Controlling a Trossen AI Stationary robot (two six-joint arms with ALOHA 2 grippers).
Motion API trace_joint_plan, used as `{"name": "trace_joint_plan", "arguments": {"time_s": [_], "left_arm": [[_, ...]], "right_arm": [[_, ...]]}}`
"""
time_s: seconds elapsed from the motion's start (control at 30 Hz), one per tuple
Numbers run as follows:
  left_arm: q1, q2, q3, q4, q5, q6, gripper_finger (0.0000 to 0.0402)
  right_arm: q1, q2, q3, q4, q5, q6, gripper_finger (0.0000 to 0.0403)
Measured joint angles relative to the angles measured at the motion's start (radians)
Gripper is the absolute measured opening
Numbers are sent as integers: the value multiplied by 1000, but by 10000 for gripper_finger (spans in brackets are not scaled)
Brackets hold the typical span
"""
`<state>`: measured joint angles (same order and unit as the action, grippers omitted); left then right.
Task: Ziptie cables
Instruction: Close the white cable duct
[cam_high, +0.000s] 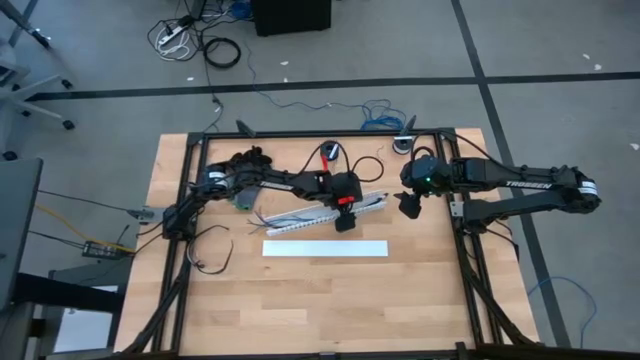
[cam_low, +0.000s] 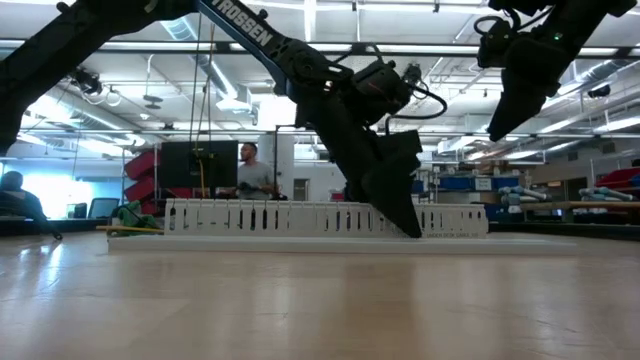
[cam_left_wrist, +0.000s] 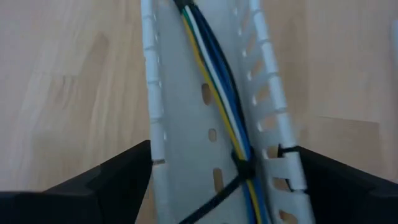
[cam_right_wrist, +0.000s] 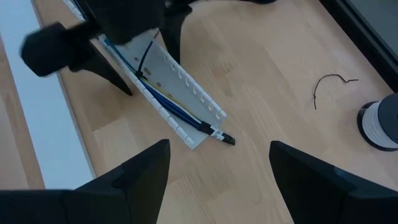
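1. Left wrist view shows the cables (cam_left_wrist: 217, 93), blue, white, yellow and dark strands, lying lengthwise inside the white slotted duct (cam_left_wrist: 180, 124), bound at one spot by a black zip tie (cam_left_wrist: 239, 167) whose tail runs off toward the camera.
2. The duct lies on the wooden worktop (cam_high: 330, 300), slightly angled, with a flat white cover strip (cam_high: 325, 249) just beside it and nearer the front edge. In the right wrist view the cables' dark end pokes out of the duct's open end.
3. The left pincer (cam_left_wrist: 217, 186) stands over the duct with its fingers spread apart, one on each side of the walls, holding nothing that I can see.
4. The right pincer (cam_right_wrist: 217, 180) hovers above the worktop, near the duct's end, fingers apart and empty. A small spool (cam_right_wrist: 380, 124) sits well apart.
5. Judgement: one tie looks already cinched; the step in hand seems to be taking hold of the duct by its outer walls to straighten it.
6. The next move likely calls for closing the left fingers on the duct's walls and turning it parallel to the white strip.
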<state>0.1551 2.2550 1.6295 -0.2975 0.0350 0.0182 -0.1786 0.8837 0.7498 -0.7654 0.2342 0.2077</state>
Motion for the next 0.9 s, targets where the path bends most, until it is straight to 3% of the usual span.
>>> {"name": "trace_joint_plan", "arguments": {"time_s": [0.47, 0.7, 0.9], "left_arm": [[-3, -4, 2, -64, 9, 38, 251], [-14, -22, 2, -152, 69, 63, 242], [-25, -29, 3, -246, 98, 76, 244]], "right_arm": [[0, 0, 0, -24, -3, 7, 267], [22, -1, -13, -42, -169, 47, 267], [104, 0, -108, 54, -229, 122, 270]]}}
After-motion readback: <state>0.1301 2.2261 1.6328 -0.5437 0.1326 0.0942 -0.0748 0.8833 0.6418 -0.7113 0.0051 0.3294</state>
